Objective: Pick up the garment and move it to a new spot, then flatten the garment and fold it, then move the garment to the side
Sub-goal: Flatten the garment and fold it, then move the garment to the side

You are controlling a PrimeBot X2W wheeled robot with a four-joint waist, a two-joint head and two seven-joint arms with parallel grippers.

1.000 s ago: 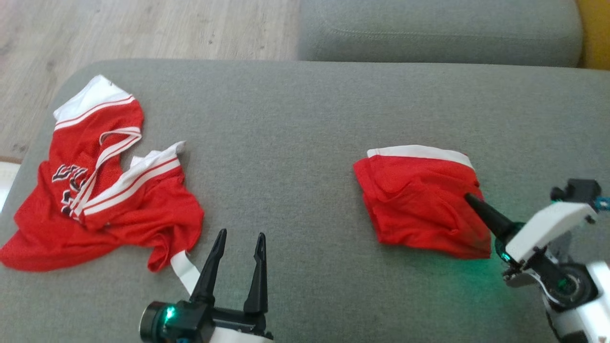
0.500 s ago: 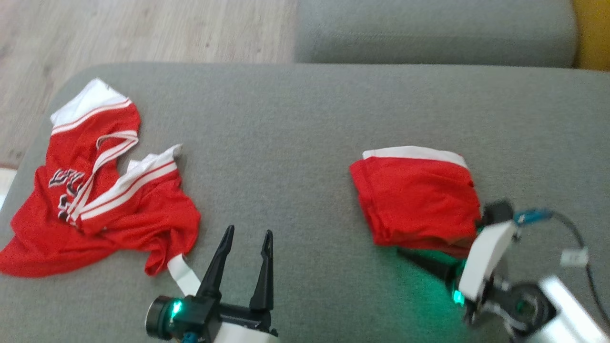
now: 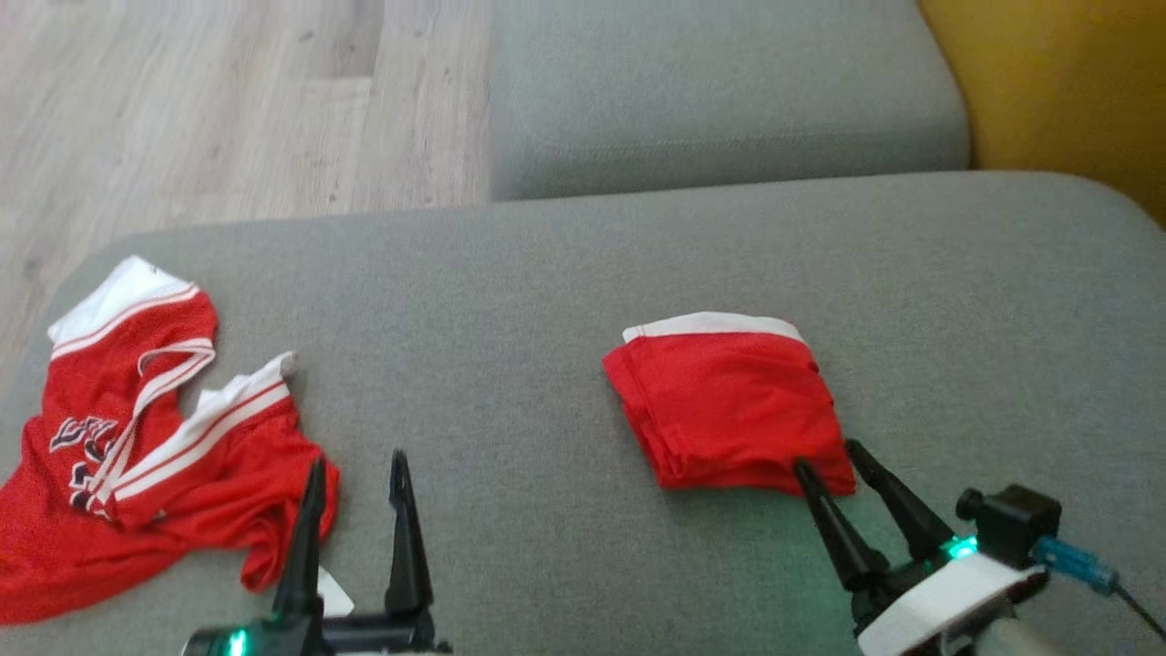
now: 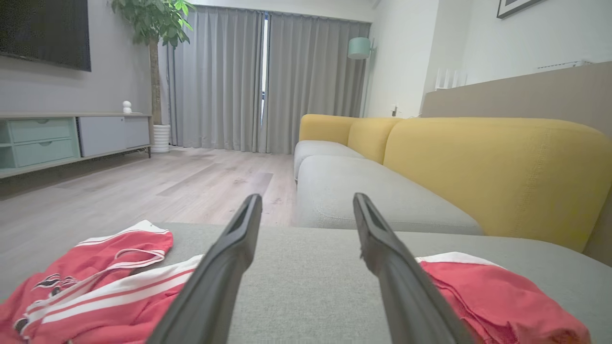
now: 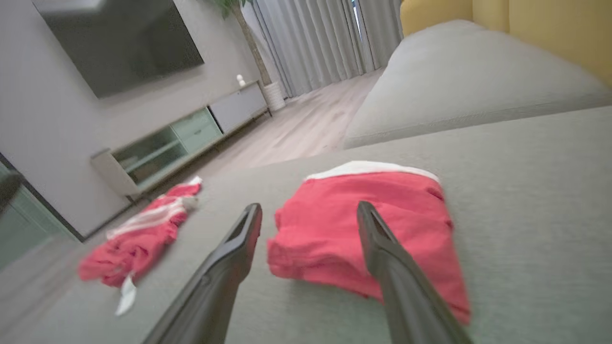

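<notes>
A folded red garment with a white band along its far edge lies flat on the grey sofa seat, right of centre. My right gripper is open just at its near right corner, fingers pointing up the view, with nothing held. In the right wrist view the folded garment lies just beyond the spread right gripper. My left gripper is open and empty over bare cushion at the lower left. From the left wrist, the left gripper stands with the folded garment to its right.
A crumpled red and white jersey lies at the seat's left end, its white tag beside my left fingers. Wooden floor drops off beyond the left and far edges. Another grey cushion and a yellow backrest lie behind.
The head camera has shifted, sliding the whole scene left and down. My right gripper has come off the folded garment's right side and swung round to its near corner, fingers now spread.
</notes>
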